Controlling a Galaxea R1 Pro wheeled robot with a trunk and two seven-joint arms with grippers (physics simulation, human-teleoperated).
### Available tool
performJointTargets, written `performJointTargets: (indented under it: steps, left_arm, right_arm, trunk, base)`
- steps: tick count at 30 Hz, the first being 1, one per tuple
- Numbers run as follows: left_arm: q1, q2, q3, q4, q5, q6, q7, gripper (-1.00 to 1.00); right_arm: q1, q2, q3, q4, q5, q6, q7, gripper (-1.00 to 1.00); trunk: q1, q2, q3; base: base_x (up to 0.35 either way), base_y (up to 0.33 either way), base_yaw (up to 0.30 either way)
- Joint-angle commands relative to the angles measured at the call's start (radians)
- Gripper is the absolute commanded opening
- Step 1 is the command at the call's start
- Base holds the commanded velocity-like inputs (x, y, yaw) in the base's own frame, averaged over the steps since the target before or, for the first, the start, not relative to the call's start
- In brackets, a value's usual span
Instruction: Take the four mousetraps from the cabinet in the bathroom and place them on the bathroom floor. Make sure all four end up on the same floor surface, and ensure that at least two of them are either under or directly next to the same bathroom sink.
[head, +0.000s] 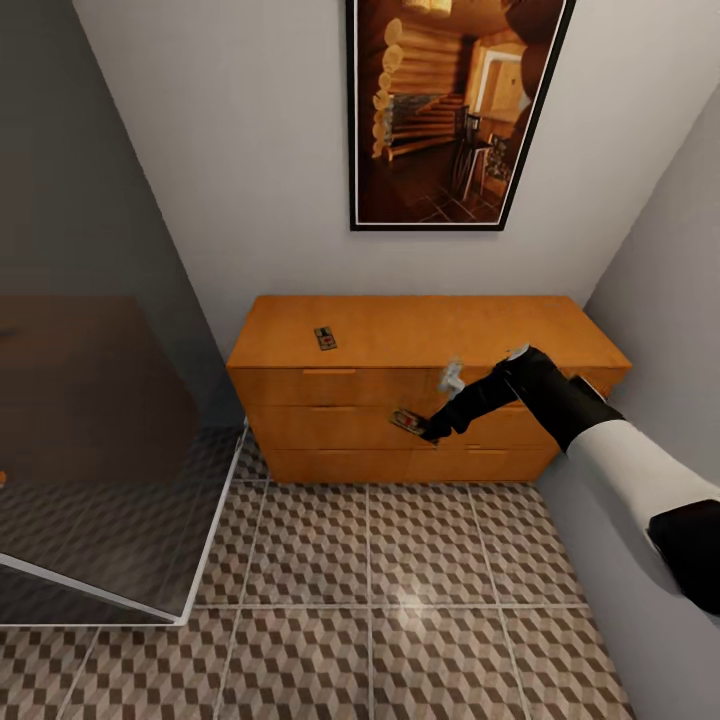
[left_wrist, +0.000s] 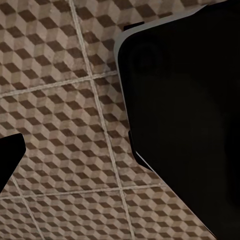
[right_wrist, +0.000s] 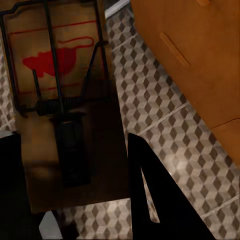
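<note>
Gripping brown mousetrap (right_wrist: 62, 100), red spot, dark wire

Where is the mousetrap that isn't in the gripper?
In the head view, it lies on top of the cabinet, left of centre, near the front edge.

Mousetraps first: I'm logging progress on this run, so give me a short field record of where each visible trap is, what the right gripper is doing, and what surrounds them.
held trap: small flat brown wooden mousetrap with dark wire and red spot, gripped in front of the drawer fronts, above the floor
holder: right gripper, shut on that trap
second trap: matching wooden mousetrap lying on top of the low orange-brown wooden cabinet
floor: cube-patterned brown and beige tiles, no trap seen on them
left gripper: open or shut cannot be told
</note>
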Motion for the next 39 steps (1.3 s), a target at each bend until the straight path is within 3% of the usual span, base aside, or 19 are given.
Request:
performJointTargets:
  steps: [1, 7, 12, 16, 21, 22, 23, 27, 30, 36, 39]
  left_arm:
    - [-0.002, -0.001, -0.008, 0.005, 0.004, -0.007, 0.004, 1.0]
    - [-0.002, -0.001, -0.008, 0.005, 0.004, -0.007, 0.004, 1.0]
    - [-0.002, -0.001, -0.008, 0.005, 0.004, -0.007, 0.004, 1.0]
    - [-0.002, -0.001, -0.008, 0.005, 0.004, -0.007, 0.004, 1.0]
    - [-0.002, -0.001, -0.008, 0.005, 0.004, -0.007, 0.004, 1.0]
    - [-0.002, -0.001, -0.008, 0.005, 0.004, -0.007, 0.004, 1.0]
    - [-0.002, -0.001, -0.008, 0.005, 0.004, -0.007, 0.004, 1.0]
    - [-0.002, -0.001, -0.008, 0.005, 0.004, -0.007, 0.004, 1.0]
    - [-0.002, -0.001, -0.008, 0.005, 0.004, -0.007, 0.004, 1.0]
    - [-0.002, -0.002, -0.008, 0.005, 0.004, -0.007, 0.004, 1.0]
    - [-0.002, -0.002, -0.008, 0.005, 0.004, -0.007, 0.004, 1.0]
  right_arm:
    - [0.006, 0.004, 0.002, 0.025, 0.0, -0.017, 0.002, -1.0]
    - [0.084, 0.062, 0.002, 0.235, 0.002, -0.246, -0.048, -1.0]
    - [0.209, 0.119, 0.002, 0.483, 0.008, -0.54, -0.196, -1.0]
    - [0.333, 0.145, 0.002, 0.585, 0.041, -0.728, -0.325, -1.0]
    - [0.503, 0.152, 0.001, 0.621, 0.121, -0.844, -0.495, -1.0]
    - [0.541, 0.151, 0.001, 0.624, 0.132, -0.867, -0.541, -1.0]
    - [0.624, 0.147, 0.001, 0.63, 0.143, -0.924, -0.645, -1.0]
    - [0.773, 0.128, 0.0, 0.634, 0.148, -1.047, -0.845, -1.0]
    - [0.848, 0.12, 0.0, 0.635, 0.147, -1.101, -0.955, -1.0]
    - [0.961, 0.126, -0.004, 0.635, 0.117, -1.188, -1.199, -1.0]
    - [0.976, 0.153, -0.011, 0.632, 0.019, -1.202, -1.299, -1.0]
  trunk:
    - [0.0, -0.002, -0.002]
    - [0.0, -0.002, -0.002]
    - [0.0, -0.002, -0.002]
    - [0.0, -0.002, -0.002]
    - [0.0, -0.002, -0.002]
    - [0.0, -0.002, -0.002]
    - [0.0, -0.002, -0.002]
    - [0.0, -0.002, -0.002]
    - [0.0, -0.002, -0.002]
    - [0.0, -0.002, -0.002]
    - [0.0, -0.002, -0.002]
  base:
    - [0.0, 0.0, 0.0]
    - [0.0, 0.0, 0.0]
    - [0.0, 0.0, 0.0]
    - [0.0, 0.0, 0.0]
    - [0.0, 0.0, 0.0]
    - [0.0, 0.0, 0.0]
    - [0.0, 0.0, 0.0]
    - [0.0, 0.0, 0.0]
    - [0.0, 0.0, 0.0]
    - [0.0, 0.0, 0.0]
    - [0.0, 0.0, 0.0]
